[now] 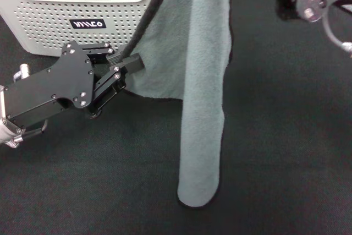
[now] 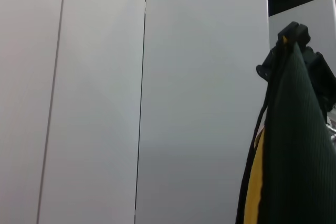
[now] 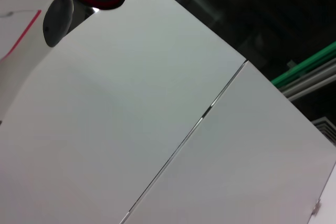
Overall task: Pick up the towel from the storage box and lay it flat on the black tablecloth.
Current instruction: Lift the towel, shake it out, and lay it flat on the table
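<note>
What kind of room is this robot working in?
Probably an indoor lab or test hall: plain white wall panels, exposed ceiling pipes, and a staged table under a black tablecloth with a storage box.

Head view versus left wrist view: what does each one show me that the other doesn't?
Only the head view shows the storage box, the black tablecloth, the towel's lower end touching the cloth, and the left gripper at the towel's dark-stitched edge. Only the left wrist view shows pale wall panels and the right gripper holding the towel's top. Both show the hanging towel.
</note>
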Controlling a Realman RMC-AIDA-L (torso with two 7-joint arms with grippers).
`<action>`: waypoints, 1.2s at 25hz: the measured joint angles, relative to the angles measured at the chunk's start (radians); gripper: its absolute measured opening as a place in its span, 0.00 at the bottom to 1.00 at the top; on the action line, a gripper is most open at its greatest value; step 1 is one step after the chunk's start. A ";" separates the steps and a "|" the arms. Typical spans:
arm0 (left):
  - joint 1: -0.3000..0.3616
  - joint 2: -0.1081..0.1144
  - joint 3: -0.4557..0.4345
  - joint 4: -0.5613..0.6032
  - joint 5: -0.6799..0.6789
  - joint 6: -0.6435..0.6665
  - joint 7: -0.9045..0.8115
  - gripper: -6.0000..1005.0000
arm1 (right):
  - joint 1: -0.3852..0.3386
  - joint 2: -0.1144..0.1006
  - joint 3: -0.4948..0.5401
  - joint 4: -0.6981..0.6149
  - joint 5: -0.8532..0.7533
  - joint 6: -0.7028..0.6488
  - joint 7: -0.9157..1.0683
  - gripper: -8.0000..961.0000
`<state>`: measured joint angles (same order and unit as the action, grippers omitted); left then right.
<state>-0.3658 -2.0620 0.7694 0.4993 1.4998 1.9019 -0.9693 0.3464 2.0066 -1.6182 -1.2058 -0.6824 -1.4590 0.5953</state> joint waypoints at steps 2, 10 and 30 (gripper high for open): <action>0.000 -0.001 0.000 0.000 0.001 0.000 0.000 0.15 | 0.002 -0.003 0.013 0.000 -0.001 -0.014 0.007 0.02; -0.001 -0.012 0.002 -0.001 0.015 0.002 -0.002 0.15 | 0.002 -0.006 0.053 0.000 -0.009 -0.054 0.029 0.02; -0.004 -0.015 0.002 -0.001 0.040 -0.003 -0.001 0.15 | -0.004 0.001 0.084 -0.014 -0.004 -0.078 0.029 0.02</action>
<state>-0.3697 -2.0771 0.7715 0.4985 1.5403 1.8991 -0.9698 0.3422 2.0075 -1.5345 -1.2196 -0.6865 -1.5367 0.6244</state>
